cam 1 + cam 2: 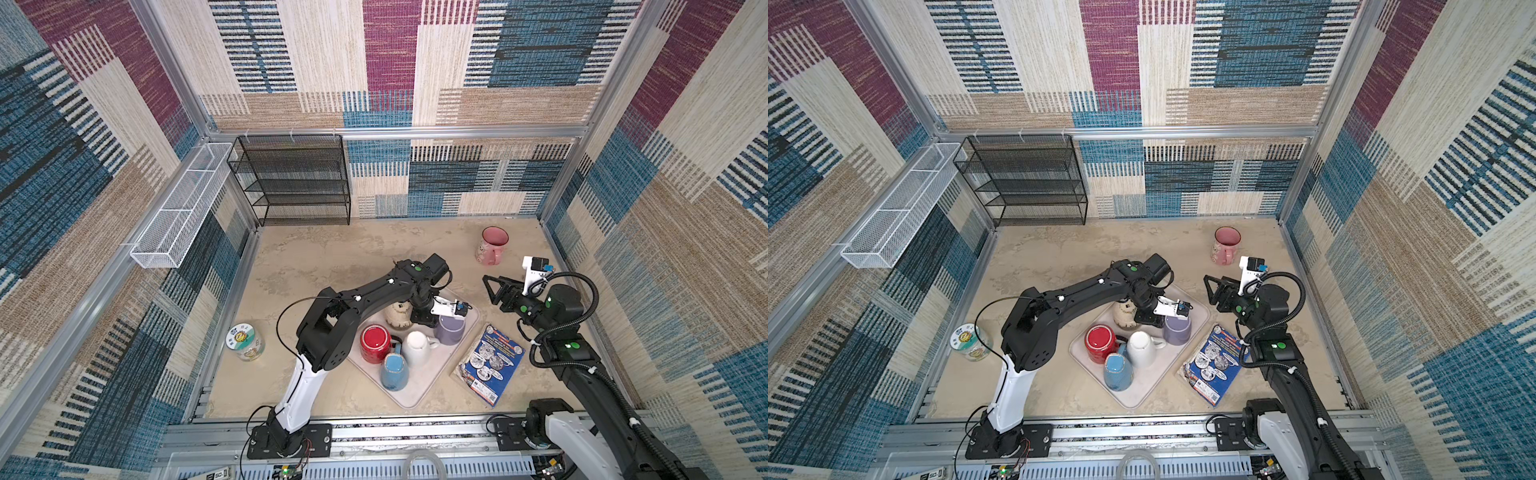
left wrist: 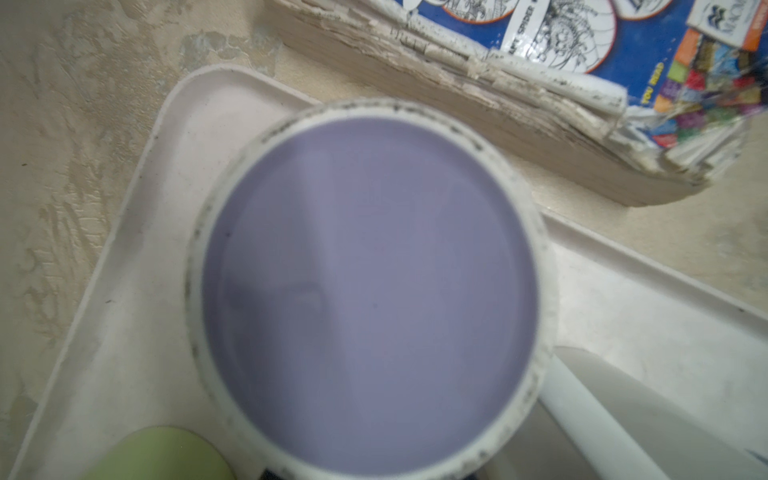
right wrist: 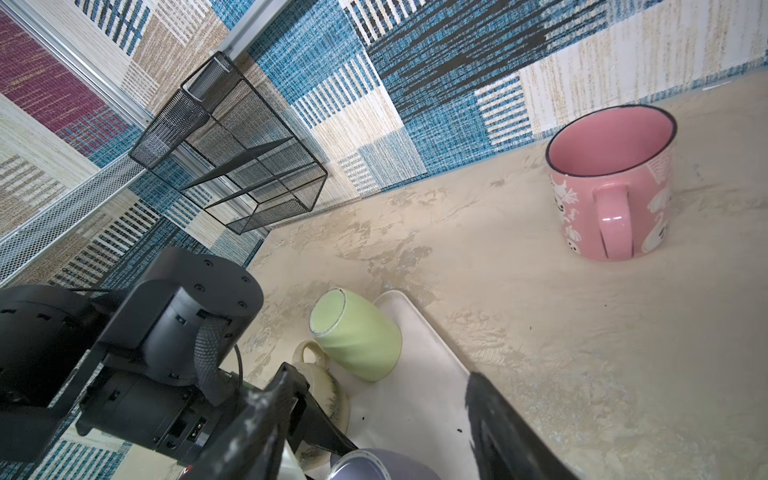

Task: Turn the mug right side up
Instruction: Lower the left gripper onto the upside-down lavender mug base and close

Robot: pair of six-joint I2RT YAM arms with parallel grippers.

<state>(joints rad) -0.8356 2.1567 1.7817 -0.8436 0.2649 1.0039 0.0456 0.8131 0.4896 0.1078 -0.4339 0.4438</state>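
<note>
A purple mug (image 1: 449,330) (image 1: 1176,331) stands upside down at the right corner of a beige tray (image 1: 419,384) (image 1: 1138,395). Its base fills the left wrist view (image 2: 370,291). My left gripper (image 1: 430,322) (image 1: 1156,321) hangs low against that mug's side, one black finger (image 3: 328,432) reaching its rim; the jaws are partly open and closing. Red (image 1: 375,343), white (image 1: 417,347), blue (image 1: 394,370), cream (image 1: 397,313) and green (image 3: 357,332) mugs also stand inverted on the tray. My right gripper (image 1: 492,286) (image 1: 1214,286) (image 3: 382,378) hovers open and empty beside the tray's right edge.
A pink mug (image 1: 492,245) (image 3: 611,183) stands upright at the back right. A worn blue book (image 1: 492,361) lies right of the tray, a lidded jar (image 1: 246,341) to its left. A black mesh shelf (image 1: 293,180) and white wire basket (image 1: 178,212) line the back left.
</note>
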